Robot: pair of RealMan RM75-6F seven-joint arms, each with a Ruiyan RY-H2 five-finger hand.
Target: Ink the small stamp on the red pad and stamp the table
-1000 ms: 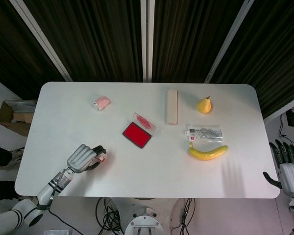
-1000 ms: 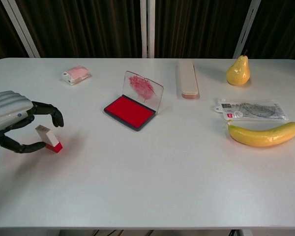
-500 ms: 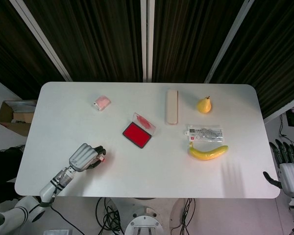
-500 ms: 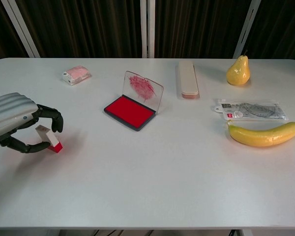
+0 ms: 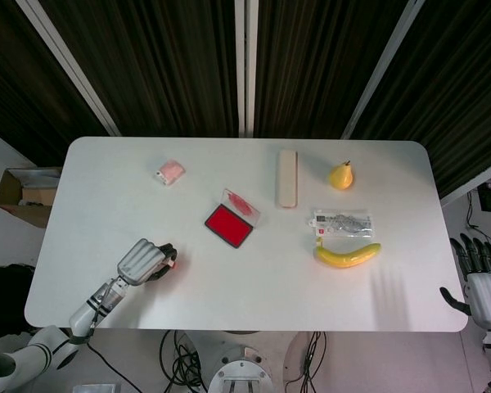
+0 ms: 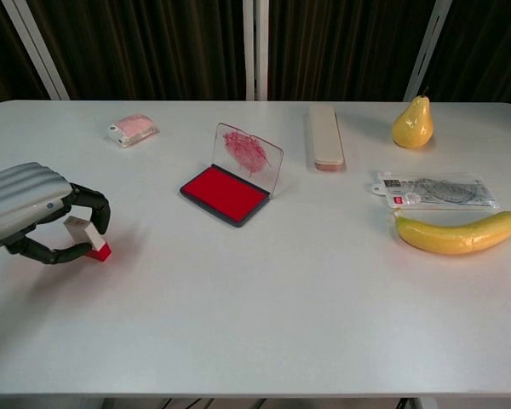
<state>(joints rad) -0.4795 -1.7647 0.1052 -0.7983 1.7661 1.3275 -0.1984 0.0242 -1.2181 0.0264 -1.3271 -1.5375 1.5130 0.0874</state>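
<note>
The small stamp (image 6: 87, 237), white with a red base, leans on the table at the near left; only its red end (image 5: 172, 264) shows in the head view. My left hand (image 6: 32, 211) (image 5: 142, 260) curls around it, thumb under and fingers over, pinching its white body. The red ink pad (image 6: 224, 193) (image 5: 228, 225) lies open to the right of the stamp, mid-table, its clear lid standing up. My right hand (image 5: 479, 283) hangs off the table's right edge with fingers spread, holding nothing.
A pink packet (image 6: 132, 129) lies at the far left. A beige case (image 6: 325, 136), a pear (image 6: 412, 123), a packaged ruler set (image 6: 434, 191) and a banana (image 6: 456, 233) fill the right half. A cardboard box (image 5: 23, 195) stands beside the table's left edge.
My left hand's fingers have closed further around the stamp, and the stamp has shifted slightly right. The right hand has not moved.
</note>
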